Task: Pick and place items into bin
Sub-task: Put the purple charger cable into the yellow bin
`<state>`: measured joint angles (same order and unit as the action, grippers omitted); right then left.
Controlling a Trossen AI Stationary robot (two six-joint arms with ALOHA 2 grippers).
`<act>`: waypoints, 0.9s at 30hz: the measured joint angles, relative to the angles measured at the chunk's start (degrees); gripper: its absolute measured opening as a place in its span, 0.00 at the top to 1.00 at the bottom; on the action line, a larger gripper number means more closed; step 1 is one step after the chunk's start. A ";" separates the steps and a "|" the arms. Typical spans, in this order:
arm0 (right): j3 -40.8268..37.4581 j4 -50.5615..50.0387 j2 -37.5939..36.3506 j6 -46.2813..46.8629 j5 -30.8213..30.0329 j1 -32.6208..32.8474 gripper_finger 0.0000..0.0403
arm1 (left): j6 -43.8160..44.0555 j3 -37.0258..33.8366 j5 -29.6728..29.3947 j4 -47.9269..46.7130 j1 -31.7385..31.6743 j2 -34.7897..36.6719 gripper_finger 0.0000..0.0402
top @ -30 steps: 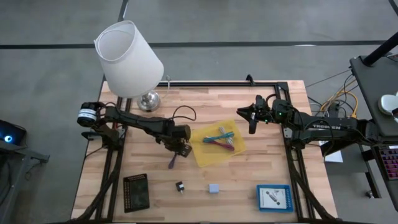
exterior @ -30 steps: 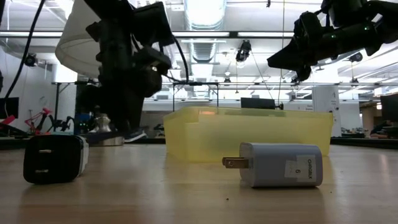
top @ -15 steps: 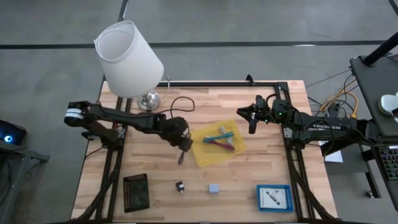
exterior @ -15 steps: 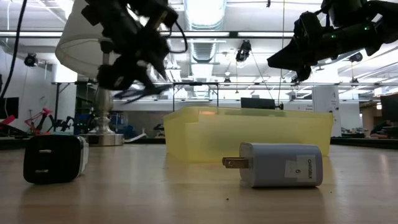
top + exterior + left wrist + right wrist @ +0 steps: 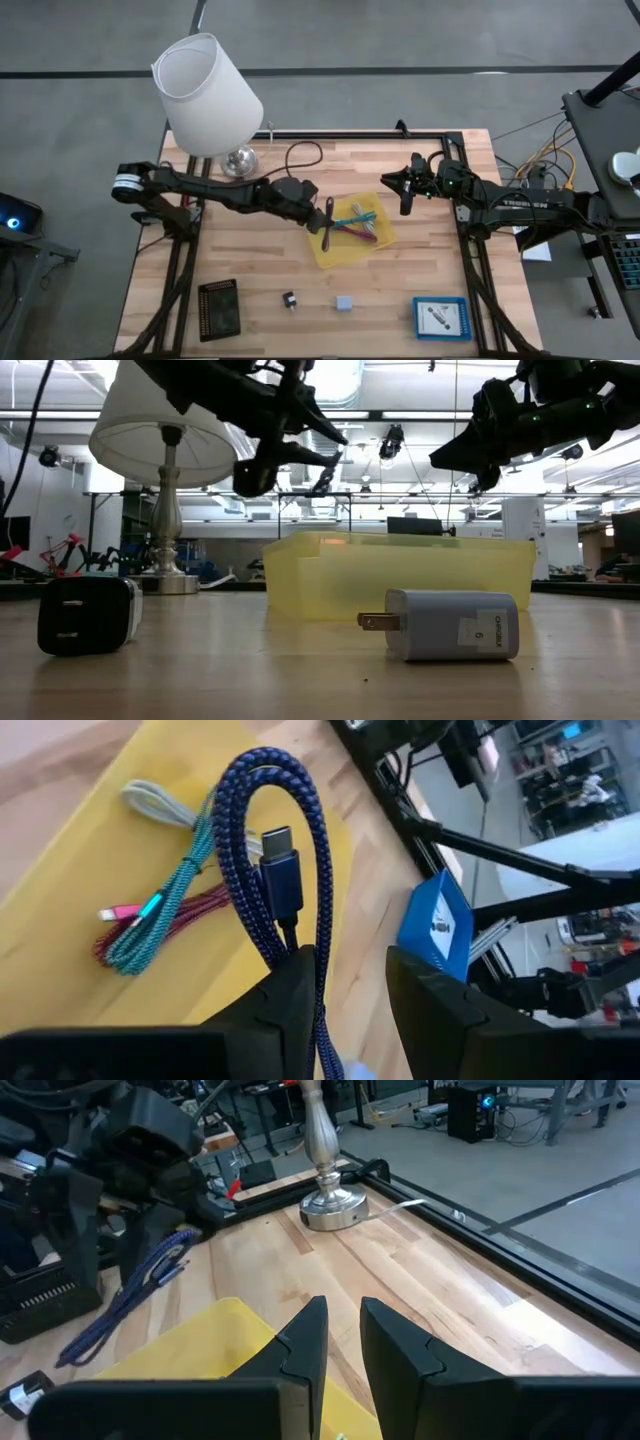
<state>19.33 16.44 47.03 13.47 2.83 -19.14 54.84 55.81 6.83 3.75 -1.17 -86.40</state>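
Observation:
My left gripper (image 5: 326, 212) hovers over the left rim of the yellow bin (image 5: 340, 250), shut on a dark blue braided cord (image 5: 265, 840). The cord is folded into a loop, and its plug (image 5: 280, 870) shows. Teal and magenta cords (image 5: 352, 222) lie in the bin. A grey-blue cube (image 5: 343, 302) and a small black charger (image 5: 288, 299) rest on the wood near the front edge. My right gripper (image 5: 405, 195) waits shut, in the air to the right of the bin's far corner. My left gripper pinches the folded blue cord between its two fingers, at the strands just below the plug (image 5: 305, 955). The loop sticks out past the fingertips and the rest hangs slack below (image 5: 130, 1300). The cord is clear of the table, over the bin's left part.
The white lamp (image 5: 208, 95) stands at the far left corner on its metal base (image 5: 240, 160). A black tray (image 5: 219, 305) sits near the front left and a blue box (image 5: 441, 317) near the front right. Bare wood lies between the bin and the front edge.
My left gripper has risen from the table left of the bin and swung right, and now stands over the bin's left rim. The blue cord, which lay partly on the wood, has been lifted clear and carried along.

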 joint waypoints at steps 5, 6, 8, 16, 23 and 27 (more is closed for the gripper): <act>0.00 -0.02 0.00 0.00 -0.01 0.00 0.87 | -0.21 -0.02 1.35 3.34 0.00 -2.26 0.68; 0.00 -0.02 0.00 0.00 -0.02 0.00 0.87 | -0.25 -0.02 1.62 3.63 0.00 -2.39 0.66; 0.00 0.00 0.00 0.00 -0.02 0.00 0.87 | -1.37 -0.02 1.82 3.69 0.00 -2.40 0.59; 0.00 0.00 0.00 -0.17 -0.02 0.00 0.87 | -6.01 0.21 3.49 10.02 -0.19 -2.40 0.28; 0.00 0.02 0.00 -0.11 -0.02 0.00 0.87 | -12.28 1.79 3.17 6.23 -0.39 -2.40 0.24; 0.00 0.04 0.00 0.01 -0.02 0.00 0.87 | -24.39 4.27 2.87 1.88 -0.33 -2.42 0.24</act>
<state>19.33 16.49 47.03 13.48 2.81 -19.14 30.45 60.08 9.69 5.63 -1.50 -88.82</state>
